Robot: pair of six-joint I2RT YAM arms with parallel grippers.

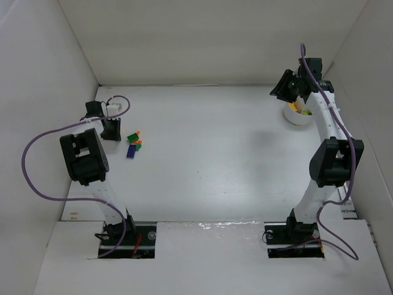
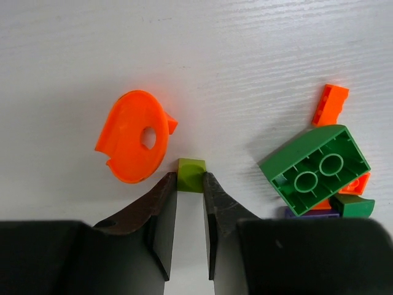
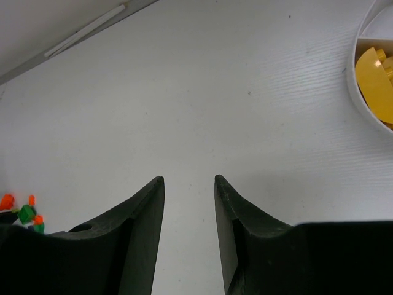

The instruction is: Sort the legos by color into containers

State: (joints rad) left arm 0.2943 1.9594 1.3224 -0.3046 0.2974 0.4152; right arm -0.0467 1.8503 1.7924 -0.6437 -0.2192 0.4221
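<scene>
At the left edge of the white table [image 1: 215, 166], the left gripper [image 2: 189, 179] seemingly pinches a tiny lime-green plastic brick [image 2: 191, 171]; the round white divided cup [image 1: 299, 115] sits near the far right corner, by the half-open, empty right gripper [image 3: 189, 179].

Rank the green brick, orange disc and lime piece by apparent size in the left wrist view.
1. green brick, narrowly largest
2. orange disc, close behind, nearly alike
3. lime piece, clearly smallest
</scene>
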